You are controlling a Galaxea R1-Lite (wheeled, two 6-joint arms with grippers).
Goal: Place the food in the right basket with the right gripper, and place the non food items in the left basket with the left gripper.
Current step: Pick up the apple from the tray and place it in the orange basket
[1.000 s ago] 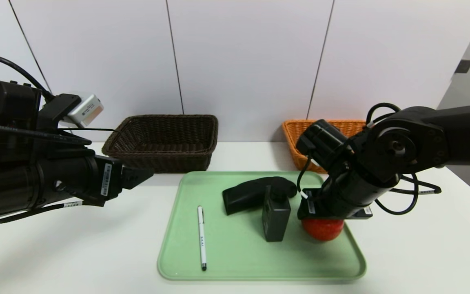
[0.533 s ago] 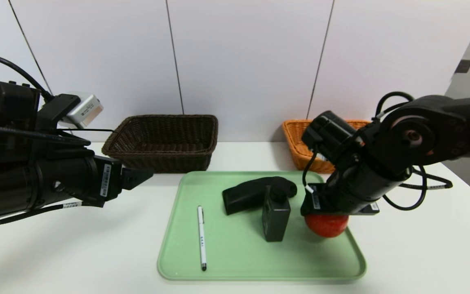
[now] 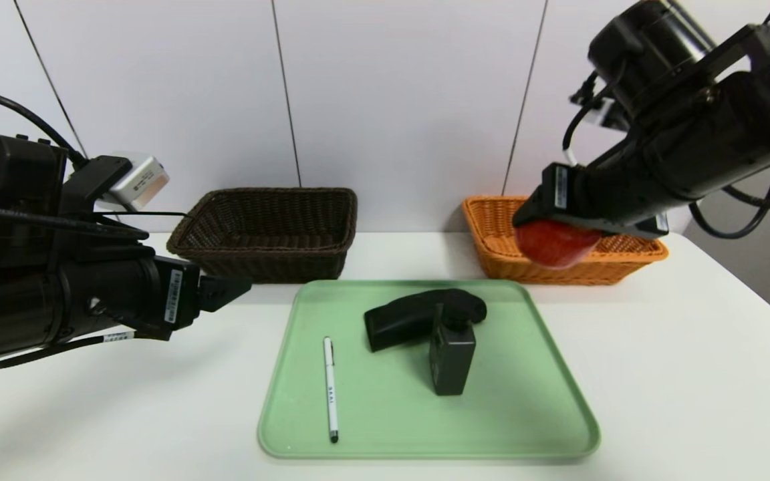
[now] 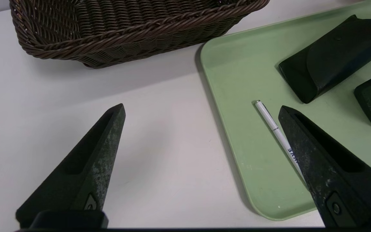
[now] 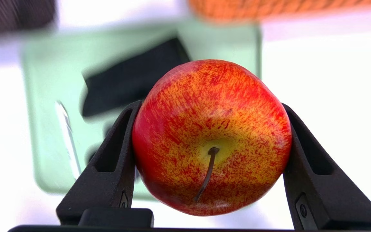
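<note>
My right gripper [image 3: 552, 234] is shut on the red and yellow apple [image 3: 552, 245], holding it in the air at the near left part of the orange-tan basket [image 3: 629, 257]. In the right wrist view both fingers press the sides of the apple [image 5: 211, 135], stem facing the camera. My left gripper [image 3: 234, 288] hovers open and empty over the table left of the tray, in front of the dark brown basket [image 3: 268, 230]. The white pen [image 3: 330, 391], black bottle [image 3: 452, 357] and black glasses case lie on the tray.
The green tray [image 3: 525, 427] sits at the middle of the white table. Both baskets stand along the back wall. In the left wrist view the pen [image 4: 274, 124] lies beside one finger, with the tray's edge [image 4: 237, 80] and the dark basket [image 4: 124, 29] beyond.
My right gripper has lifted the apple off the tray and carried it up and back to the orange-tan basket. The left arm has not moved.
</note>
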